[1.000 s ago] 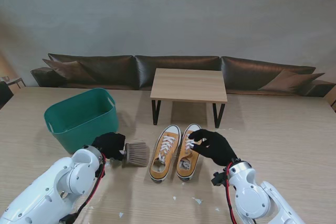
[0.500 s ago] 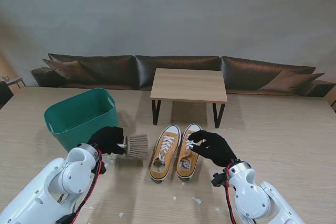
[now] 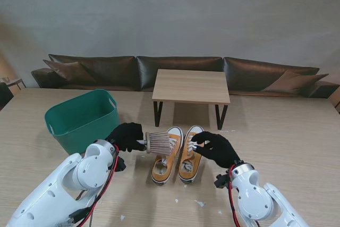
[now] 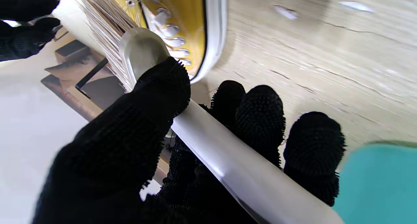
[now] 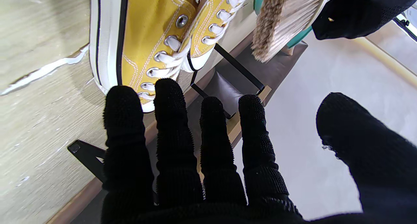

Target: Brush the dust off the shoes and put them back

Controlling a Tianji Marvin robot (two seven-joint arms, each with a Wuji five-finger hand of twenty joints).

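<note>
Sneakers (image 3: 176,154), mustard-yellow canvas with white laces and white rubber soles, sit side by side at the lower centre of the stand view, toes pointing toward the small wooden side table (image 3: 191,86) with black legs in the middle of the frame. The left hand (image 3: 126,135), in a black glove, is clenched around the pale handle of a brush (image 3: 158,142); its tan bristles hang over the laces of the sneaker on the frame's left. In the left wrist view the thumb (image 4: 153,97) presses along the top of the handle while the other fingers wrap under it, and the bristles fan out against the yellow upper.

The right hand (image 3: 213,148), also gloved, is over the laces of the sneaker on the frame's right. The right wrist view shows its fingers (image 5: 169,119) straight and slightly spread, tips at the laces; whether they press on the shoe I cannot tell, and they close on nothing.

A green plastic basket (image 3: 79,119) stands at centre left of the stand view. Small white scraps (image 3: 199,203) dot the tabletop (image 3: 287,142) near the bottom edge.
</note>
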